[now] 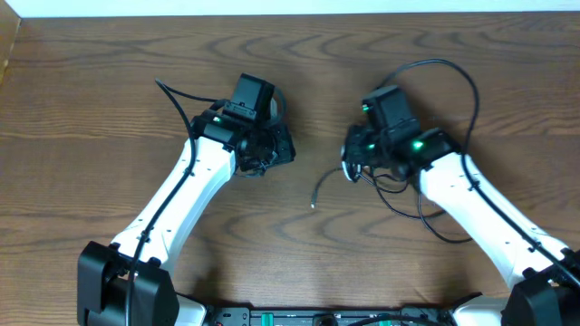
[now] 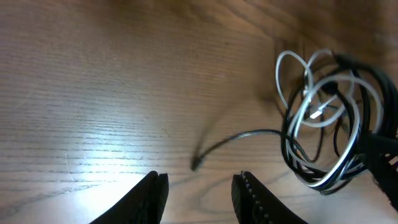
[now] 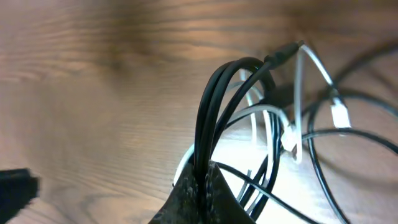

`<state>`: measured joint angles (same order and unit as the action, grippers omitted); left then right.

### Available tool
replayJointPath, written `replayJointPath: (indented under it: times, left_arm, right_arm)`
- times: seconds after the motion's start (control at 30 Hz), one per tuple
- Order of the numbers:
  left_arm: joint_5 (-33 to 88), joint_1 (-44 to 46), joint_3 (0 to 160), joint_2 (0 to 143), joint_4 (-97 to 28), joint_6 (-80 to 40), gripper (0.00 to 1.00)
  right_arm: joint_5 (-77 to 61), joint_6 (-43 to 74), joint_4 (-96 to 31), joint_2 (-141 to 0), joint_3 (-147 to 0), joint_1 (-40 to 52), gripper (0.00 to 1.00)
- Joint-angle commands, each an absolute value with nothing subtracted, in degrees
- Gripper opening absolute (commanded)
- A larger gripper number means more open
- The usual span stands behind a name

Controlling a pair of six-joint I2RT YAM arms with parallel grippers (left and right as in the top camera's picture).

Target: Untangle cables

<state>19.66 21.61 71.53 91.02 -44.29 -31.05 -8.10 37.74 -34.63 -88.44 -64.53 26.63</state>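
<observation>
Barely started on the cables (image 3: pixel 206 124): nearly everything left to separate.
Bunched in knotted black and white loops right of the table's (image 1: pixel 91 91) centre, one black end (image 2: pixel 249 133) trailing toward mid-table; clamped at two black loops by fully closed right gripper (image 3: pixel 203 186); faced by half-open, empty left gripper (image 2: pixel 199 183).

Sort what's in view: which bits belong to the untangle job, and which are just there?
Job:
- black cables, pinched in the right gripper
- white cable, looped through them
- loose black end, lying free
- left gripper, open, holding nothing

Not the job:
- wooden table
- arms' own black wiring
</observation>
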Motion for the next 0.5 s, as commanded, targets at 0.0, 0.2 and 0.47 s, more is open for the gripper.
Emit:
replayJointPath:
  times: [0.0, 0.2, 0.47]
  left_arm:
    - [20.6, 20.91, 71.37, 91.24, -43.99, -30.5, 0.39]
    - [31.29, 20.91, 71.05, 91.57, -38.22, -30.65, 0.39]
    - [37.58, 20.91, 70.35, 94.43, -33.89, -33.76, 0.4]
  right_arm:
    - [-16.53, 39.83, -34.72, -88.29, -62.28, 23.66, 0.01]
    - [-24.8, 37.8, -33.39, -88.29, -60.16, 22.15, 0.01]
    - [-24.8, 38.76, -33.01, -88.29, -60.16, 20.97, 0.01]
